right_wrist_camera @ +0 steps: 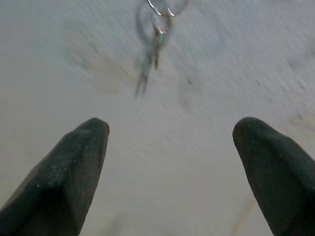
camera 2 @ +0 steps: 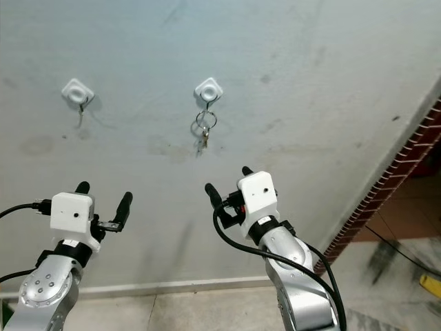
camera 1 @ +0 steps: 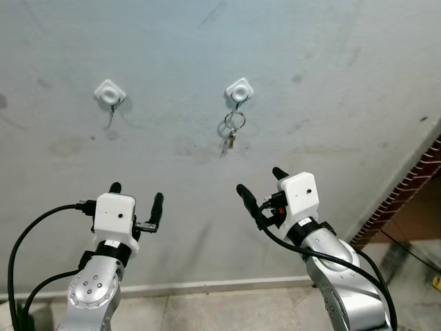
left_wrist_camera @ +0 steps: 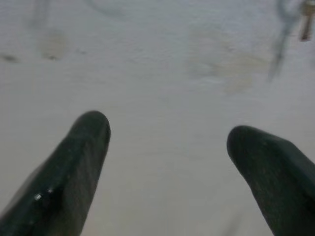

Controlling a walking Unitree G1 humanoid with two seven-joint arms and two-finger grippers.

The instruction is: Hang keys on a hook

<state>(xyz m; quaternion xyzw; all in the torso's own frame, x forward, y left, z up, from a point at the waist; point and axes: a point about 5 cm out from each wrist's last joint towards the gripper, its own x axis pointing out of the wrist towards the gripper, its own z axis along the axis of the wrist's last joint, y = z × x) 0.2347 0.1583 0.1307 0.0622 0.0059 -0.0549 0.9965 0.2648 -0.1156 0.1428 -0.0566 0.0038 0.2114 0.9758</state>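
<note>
Grey plaster wall (camera 1: pixel 331 62), stained and scuffed, takes up most of the head views. Two white hooks are stuck to it side by side: the left hook (camera 1: pixel 109 92) has nothing on its wire prong, and the right hook (camera 1: pixel 239 90) carries the keys (camera 1: pixel 231 131). These hang from a pair of linked rings, the small keys dangling straight down against the plaster, at about 12 o'clock from the gap between the two arms.

Below the hooks, both arms are raised toward the wall. The left gripper (camera 1: pixel 136 196) sits at about 7 o'clock from the keys, fingers spread wide with nothing between them; its wrist view shows bare plaster past the two black fingertips (left_wrist_camera: pixel 86 147). The right gripper (camera 1: pixel 262 185) is closer, at about 5 o'clock from the keys and apart from them, its fingers also spread wide and holding nothing. In its wrist view the keys (right_wrist_camera: pixel 155 44) hang blurred beyond the fingertips (right_wrist_camera: pixel 81 157).

A pale skirting (camera 1: pixel 227 285) runs along the foot of the wall, and a brick edge (camera 1: pixel 406 193) slants down at 3 o'clock.
</note>
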